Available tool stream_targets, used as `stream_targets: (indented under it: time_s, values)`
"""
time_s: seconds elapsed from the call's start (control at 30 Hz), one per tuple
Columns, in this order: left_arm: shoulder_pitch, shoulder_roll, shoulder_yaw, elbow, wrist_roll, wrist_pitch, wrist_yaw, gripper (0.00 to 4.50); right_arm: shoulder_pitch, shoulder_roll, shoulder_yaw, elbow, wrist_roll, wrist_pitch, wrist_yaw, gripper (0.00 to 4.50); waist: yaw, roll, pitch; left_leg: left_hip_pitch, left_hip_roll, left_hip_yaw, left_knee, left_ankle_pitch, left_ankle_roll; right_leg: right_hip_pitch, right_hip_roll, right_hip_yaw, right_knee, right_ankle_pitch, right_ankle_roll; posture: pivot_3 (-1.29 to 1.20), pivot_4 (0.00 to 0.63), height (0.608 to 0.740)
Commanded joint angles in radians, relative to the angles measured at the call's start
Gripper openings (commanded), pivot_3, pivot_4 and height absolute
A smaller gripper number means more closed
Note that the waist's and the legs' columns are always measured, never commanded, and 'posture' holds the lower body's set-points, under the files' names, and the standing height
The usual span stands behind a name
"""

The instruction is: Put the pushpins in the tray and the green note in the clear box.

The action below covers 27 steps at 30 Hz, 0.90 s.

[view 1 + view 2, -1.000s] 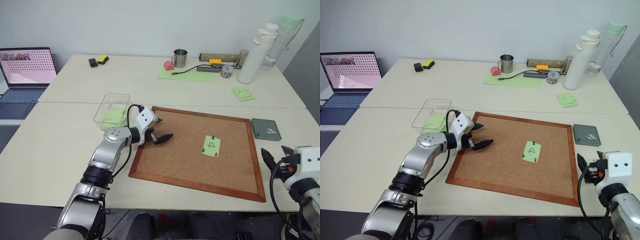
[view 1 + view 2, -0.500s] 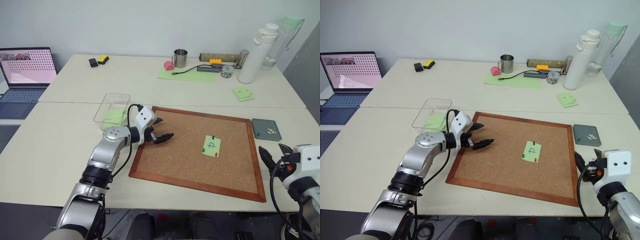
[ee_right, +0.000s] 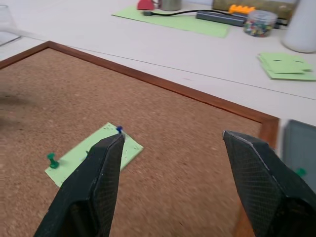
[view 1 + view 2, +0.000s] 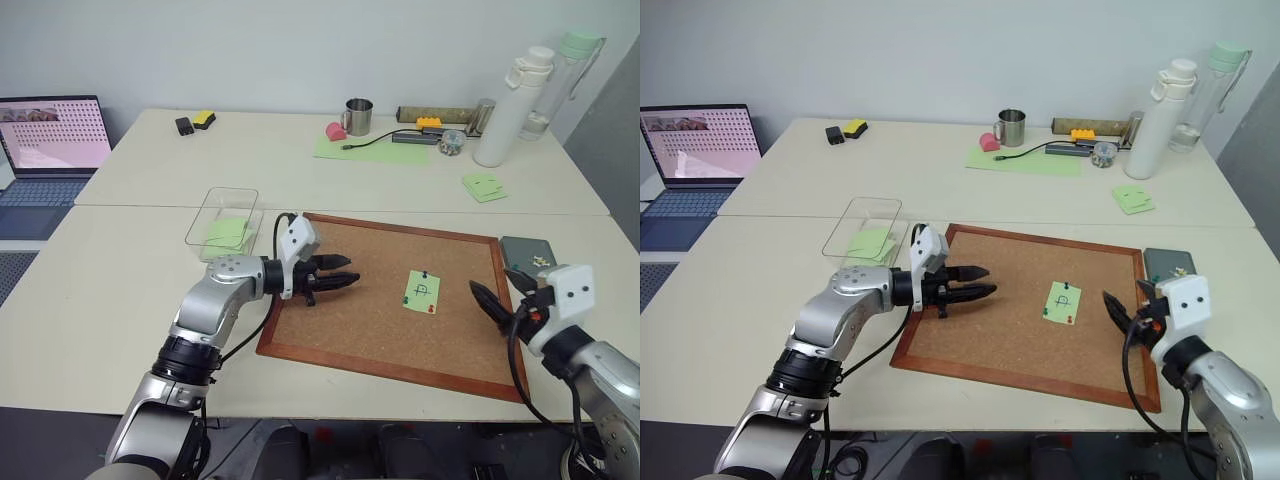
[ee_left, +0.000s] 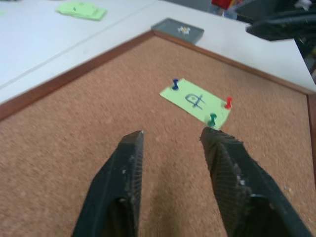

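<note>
The green note (image 4: 423, 291), with a pen mark at its centre, lies on the cork board (image 4: 370, 320). Three pushpins hold it: blue (image 5: 175, 84), red (image 5: 228, 102) and green (image 5: 212, 119). My left gripper (image 4: 352, 281) hovers over the board's left part and points at the note. Its fingers stand a little apart with nothing between them. My right gripper (image 4: 492, 283) is part open and empty over the board's right edge, pointing at the note. The dark grey tray (image 4: 520, 248) lies just behind it, partly hidden. The clear box (image 4: 205, 208) stands off the board's left corner.
An unmarked green note (image 4: 228, 232) lies in the clear box. At the back stand a mug (image 4: 359, 116), a large green sheet (image 4: 370, 148), a jar (image 4: 452, 143) and a white bottle (image 4: 510, 105). Loose green notes (image 4: 484, 186) lie back right, a laptop (image 4: 55, 130) far left.
My left gripper's fingers have narrowed and it has turned toward the note. My right gripper has come in from the table's right side to the board's right edge.
</note>
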Motion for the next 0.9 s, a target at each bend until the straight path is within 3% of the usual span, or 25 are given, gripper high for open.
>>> stream_targets:
  time_s: [0.03,0.2,0.57,0.9]
  values:
    - [-0.014,-0.017,-0.021,0.013,0.023,-0.049,0.007,0.85,-0.068,-0.004,0.046,0.048,-0.025,-0.017,0.011,3.32,0.001,0.000,0.000,0.000,0.000,-0.001,0.000,0.000,0.000,0.000,0.000,0.000,0.000,0.000,0.000,0.00,0.150,0.740]
    - [-0.011,-0.049,-0.046,0.049,0.049,-0.082,0.018,0.01,-0.163,0.030,0.106,0.155,-0.045,-0.035,0.014,3.32,0.001,0.000,0.000,0.000,0.000,0.000,0.000,0.000,0.000,0.000,0.000,0.000,-0.001,0.000,0.000,0.00,0.150,0.740]
    - [0.031,-0.054,-0.152,0.160,0.193,-0.120,0.065,0.01,-0.243,0.071,0.207,0.301,-0.110,-0.051,0.023,3.32,0.001,0.001,-0.001,0.000,0.000,0.000,0.000,0.000,0.000,0.000,0.000,0.000,0.000,0.000,0.000,0.00,0.150,0.740]
    - [0.021,-0.046,-0.143,0.135,0.186,-0.107,0.047,0.01,-0.314,0.110,0.241,0.430,-0.157,-0.090,0.032,3.32,0.001,0.001,-0.002,0.003,0.000,0.001,0.000,0.000,0.000,0.001,0.000,0.000,0.001,0.000,0.000,0.00,0.150,0.740]
